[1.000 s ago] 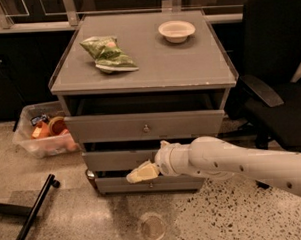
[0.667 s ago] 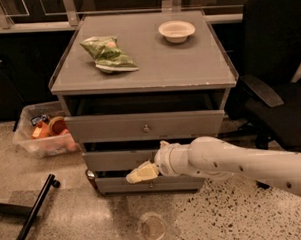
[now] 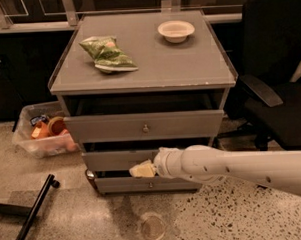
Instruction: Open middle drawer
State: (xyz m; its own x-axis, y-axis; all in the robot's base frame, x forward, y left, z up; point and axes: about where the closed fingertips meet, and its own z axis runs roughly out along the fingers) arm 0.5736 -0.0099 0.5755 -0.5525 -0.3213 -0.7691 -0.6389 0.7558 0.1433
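Ideally the pincer (image 3: 142,169), sitting at the front of the middle drawer (image 3: 112,160) at 6 o'clock from the top drawer (image 3: 190,124), its closure impossible to tell, draws straight toward 6 o'clock, level, never sideways.

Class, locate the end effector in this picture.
In the camera view, the end effector is low, just left of centre, at the middle drawer front, below the top drawer knob.
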